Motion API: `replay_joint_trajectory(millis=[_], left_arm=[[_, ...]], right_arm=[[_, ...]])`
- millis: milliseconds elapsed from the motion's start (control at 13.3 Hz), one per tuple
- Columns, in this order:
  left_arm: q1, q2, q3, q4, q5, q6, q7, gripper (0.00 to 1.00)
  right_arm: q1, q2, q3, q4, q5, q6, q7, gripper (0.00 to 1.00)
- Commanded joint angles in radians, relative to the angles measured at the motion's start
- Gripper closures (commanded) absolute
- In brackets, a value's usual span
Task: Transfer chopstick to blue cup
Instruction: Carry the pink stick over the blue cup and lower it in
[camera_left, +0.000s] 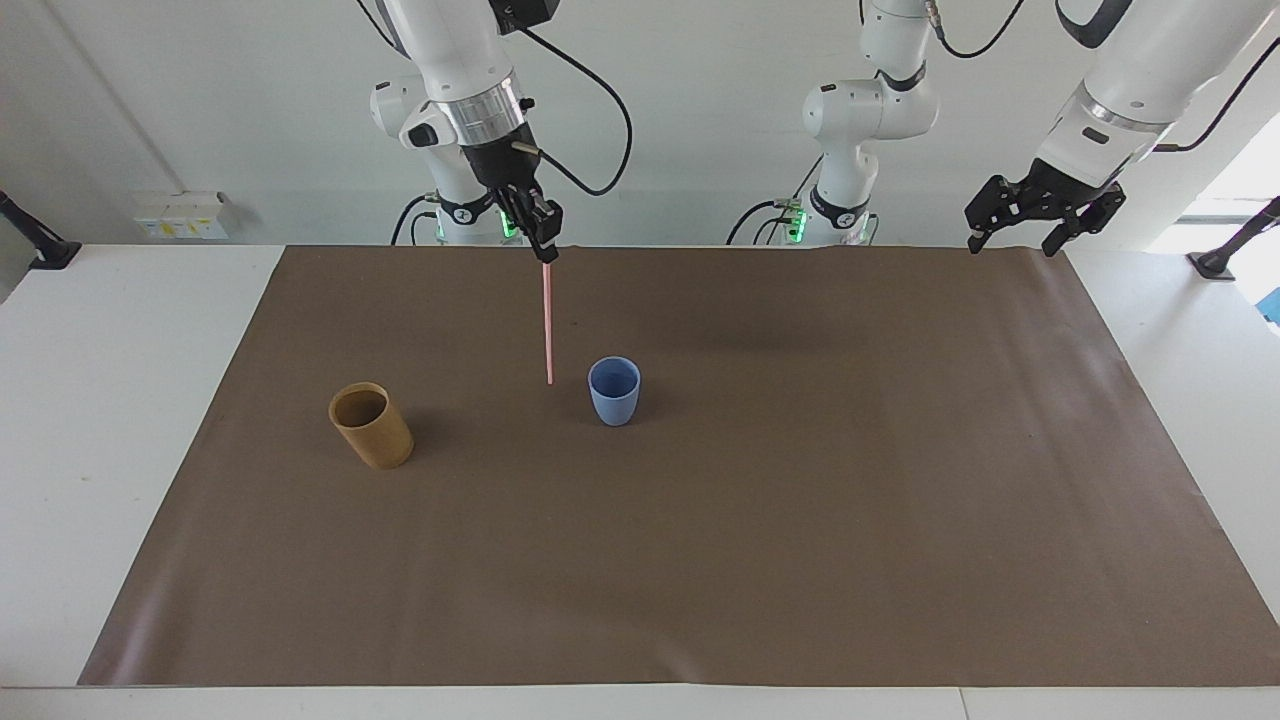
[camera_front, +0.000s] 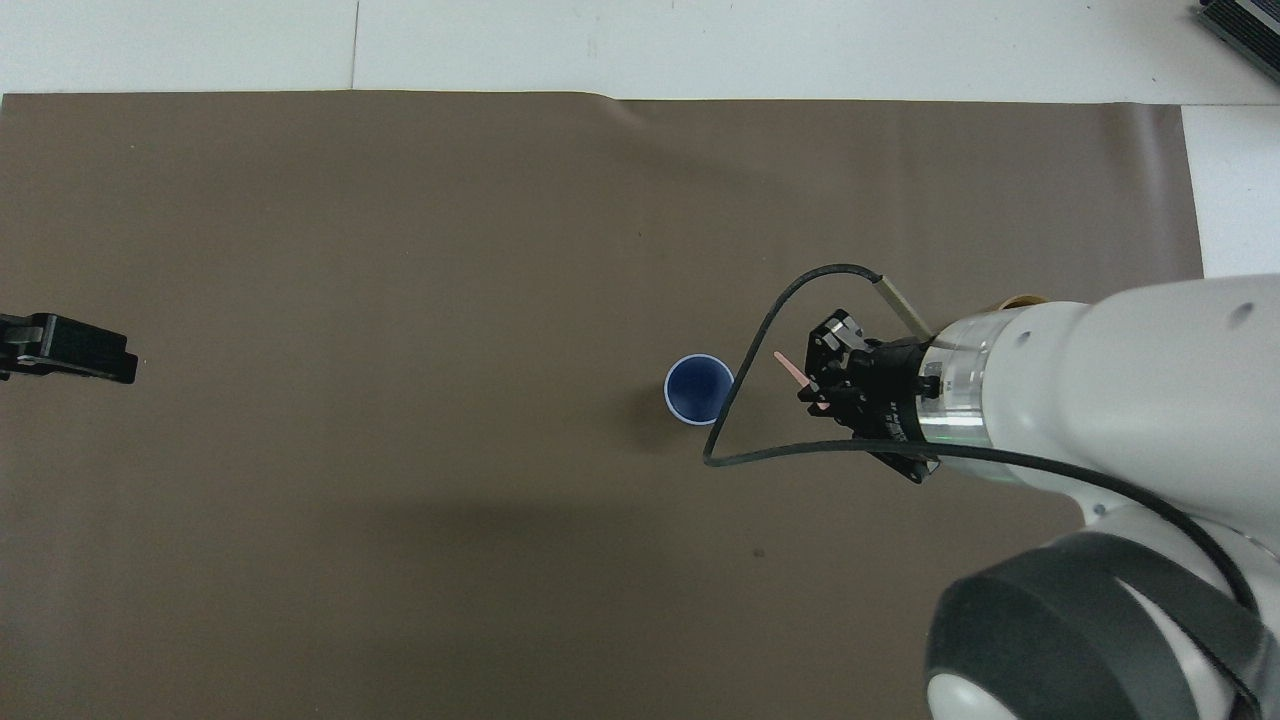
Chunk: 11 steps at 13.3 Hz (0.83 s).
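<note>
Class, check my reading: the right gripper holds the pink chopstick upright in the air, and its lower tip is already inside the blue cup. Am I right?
Not quite. The right gripper does hold the chopstick upright in the air, but the facing view shows its lower tip outside the blue cup, hanging beside it toward the tan cup's end. The rest stands.

Right gripper (camera_front: 818, 378): over the brown mat (camera_front: 400, 250), beside the blue cup, fingertips pinched together on the chopstick.
Chopstick (camera_front: 792, 367): pale pink, only a short slanted stretch shows past the fingers, clear of the cup.
Blue cup (camera_front: 699, 389): upright at mid-mat, dark blue inside, pale rim.
Tan cup (camera_front: 1020, 300): only a sliver of rim shows above the right arm.
Left gripper (camera_front: 70, 348): waits at the left arm's end of the mat, jaws apart.
</note>
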Motion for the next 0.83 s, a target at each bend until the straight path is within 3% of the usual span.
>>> replay_joint_trajectory(millis=[0,754], left_arm=[[0.013,-0.014,-0.003,-0.005,-0.007,-0.007,0.018,0.00],[0.013,-0.014,-0.003,-0.005,-0.007,-0.008,0.018,0.00]], right_arm=[[0.031,0.032,-0.002,-0.004,0.090,0.052,0.061,1.00],[0.088,0.019,-0.002,-0.156,0.114,0.205,0.035,0.99]])
